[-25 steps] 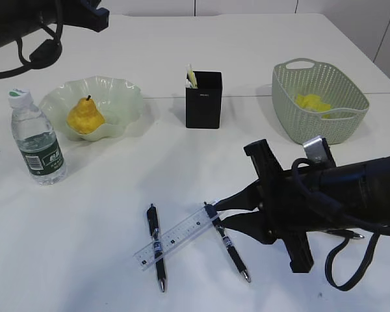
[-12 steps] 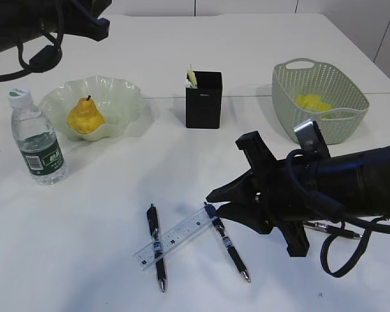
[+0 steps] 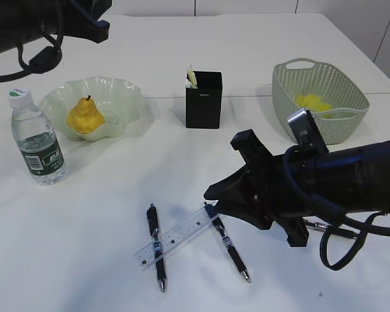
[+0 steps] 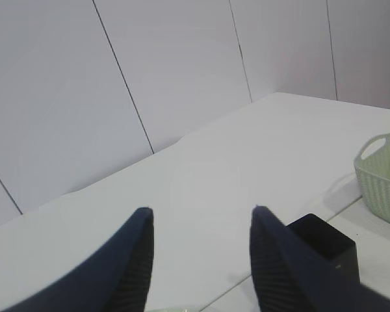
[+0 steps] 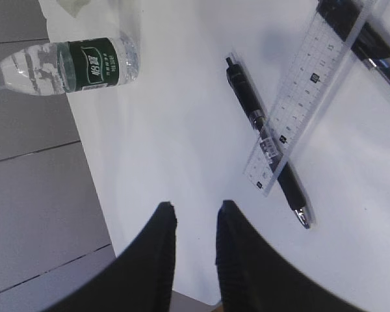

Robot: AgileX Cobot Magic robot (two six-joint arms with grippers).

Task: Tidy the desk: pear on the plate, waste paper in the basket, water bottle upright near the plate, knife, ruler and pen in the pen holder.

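the left gripper (image 4: 201,260) hung high at the far left, jaws spread on nothing. the water bottle (image 3: 36,138) stood upright beside the plate (image 3: 127,96), which held the pear (image 3: 84,116). at centre the ruler (image 3: 177,237) lay flat on the desk (image 3: 84,260), slanted across one pen (image 3: 156,250) with a second pen (image 3: 229,246) at its far end. thin, stiff, slick and light, it looked best pinched across its width where the pen propped it up. the right gripper (image 3: 211,198) hovered well above the desk, jaws slightly parted, empty.
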